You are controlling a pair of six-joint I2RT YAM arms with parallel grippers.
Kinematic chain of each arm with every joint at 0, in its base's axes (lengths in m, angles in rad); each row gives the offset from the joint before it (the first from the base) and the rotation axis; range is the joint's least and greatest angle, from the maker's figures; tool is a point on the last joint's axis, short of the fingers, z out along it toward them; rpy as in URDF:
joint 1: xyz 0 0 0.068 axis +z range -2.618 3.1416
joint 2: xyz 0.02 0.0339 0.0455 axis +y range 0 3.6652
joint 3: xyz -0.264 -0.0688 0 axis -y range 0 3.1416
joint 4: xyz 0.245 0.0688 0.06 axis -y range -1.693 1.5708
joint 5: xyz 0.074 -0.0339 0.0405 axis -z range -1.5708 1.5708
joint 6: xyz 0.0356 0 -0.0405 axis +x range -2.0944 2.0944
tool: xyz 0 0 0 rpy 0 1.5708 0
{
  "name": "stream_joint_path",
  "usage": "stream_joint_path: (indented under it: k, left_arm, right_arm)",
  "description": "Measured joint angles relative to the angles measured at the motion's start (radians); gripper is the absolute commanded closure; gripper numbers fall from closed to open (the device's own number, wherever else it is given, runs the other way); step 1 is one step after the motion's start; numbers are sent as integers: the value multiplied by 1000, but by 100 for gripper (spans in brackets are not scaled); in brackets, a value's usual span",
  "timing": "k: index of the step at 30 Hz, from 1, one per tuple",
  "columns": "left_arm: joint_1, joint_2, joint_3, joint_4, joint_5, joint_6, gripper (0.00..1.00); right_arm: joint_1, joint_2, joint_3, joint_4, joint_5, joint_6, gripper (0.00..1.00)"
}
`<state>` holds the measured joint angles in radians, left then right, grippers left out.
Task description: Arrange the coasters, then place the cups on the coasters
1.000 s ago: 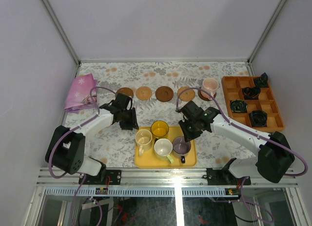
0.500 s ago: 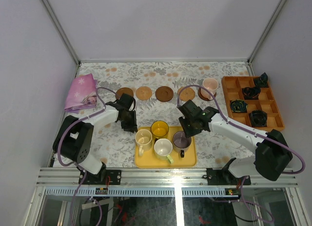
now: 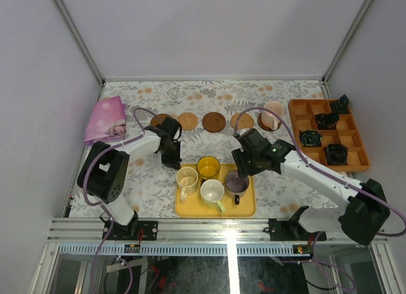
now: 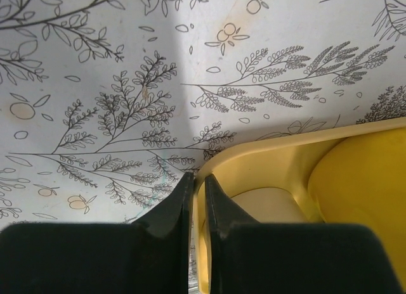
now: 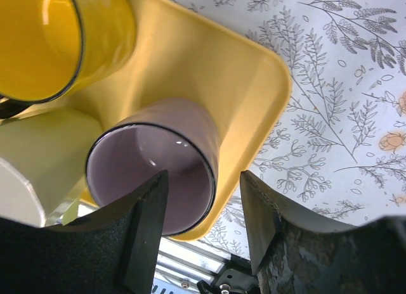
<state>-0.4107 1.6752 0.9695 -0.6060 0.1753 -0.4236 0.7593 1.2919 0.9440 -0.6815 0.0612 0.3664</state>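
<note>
The purple-grey cup [image 5: 158, 154] sits straight under the right claw [image 5: 203, 180], whose jaws stand released and apart, astride the cup's wall. One finger [image 5: 143, 237] hangs over the mouth and the other [image 5: 269, 230] is outside it on the side of the tray's lip; neither can be seen pressing the wall. This cup is a glossy straight-sided cylinder with a thin dark rim and a paler lilac inside. It stands upright near a rounded corner of the yellow tray [image 5: 254, 72], a smooth shallow rectangle with a raised lip. Just beside that claw, on the same tray, stand the yellow cup [image 5: 57, 34], shiny and dark-rimmed, and the pale green-white cup [image 5: 44, 148], close against the purple-grey one. The left claw [image 4: 198, 178] is clenched on the tray's lip at the corner on the side away from the right claw. Its matte black fingers [image 4: 165, 224] almost meet, with only a strip of yellow edge in the slit between them. The cream cup [image 4: 266, 205] stands just inside the lip beside this claw. Beyond both claws, well apart from them, the coasters [image 3: 214, 121] lie in a row on the flower-printed table cover [image 3: 146, 180]: thin round wooden discs, dark brown and light tan by turns. The pink cup [image 3: 273, 110] stands on the dark one at the row's right end, nearer the right claw than the left.
</note>
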Motion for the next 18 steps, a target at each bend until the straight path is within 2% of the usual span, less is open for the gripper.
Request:
stream_joint_path:
  k: [6,13,14,16,18]
  left_arm:
    - [0,15,17,-8,0,14,95]
    - [0,14,17,-8,2,16,90]
    - [0,13,17,-8,2,16,90]
    - [0,13,17,-9,3,16,89]
    - [0,13,17,-9,4,16,88]
  right_arm:
    - [0,-119,-38,2,-72,12,41]
    - [2,-150,-77,-9,-171,12,37]
    - [5,-153,-87,-9,-185,13,35]
    - [13,-156,-99,-9,-196,15,19]
    - [20,-164,-105,-5,-213,23,9]
